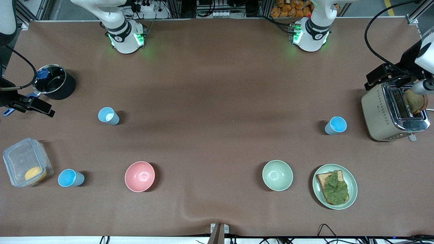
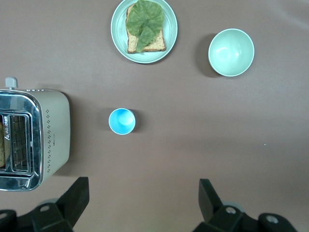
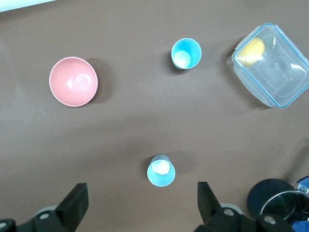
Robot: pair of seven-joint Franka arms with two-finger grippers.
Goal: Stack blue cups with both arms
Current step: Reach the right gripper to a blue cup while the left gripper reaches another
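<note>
Three blue cups stand upright and apart on the brown table. A pale one with a whitish inside [image 1: 108,116] [image 3: 161,171] is near the right arm's end. A sky-blue one [image 1: 70,178] [image 3: 186,53] stands beside the plastic box. Another sky-blue one [image 1: 335,125] [image 2: 121,121] stands beside the toaster. My right gripper [image 3: 142,203] hangs high over the table by the pale cup, open and empty. My left gripper [image 2: 144,200] hangs high by the toaster-side cup, open and empty. It shows as a black shape [image 1: 381,77] in the front view.
A pink bowl [image 1: 139,176] and a green bowl [image 1: 277,175] sit toward the front camera. A plate with toast and lettuce [image 1: 352,189] is beside the green bowl. A toaster [image 1: 376,112] stands at the left arm's end, and a black pot [image 1: 66,88] and clear box [image 1: 20,159] at the right arm's.
</note>
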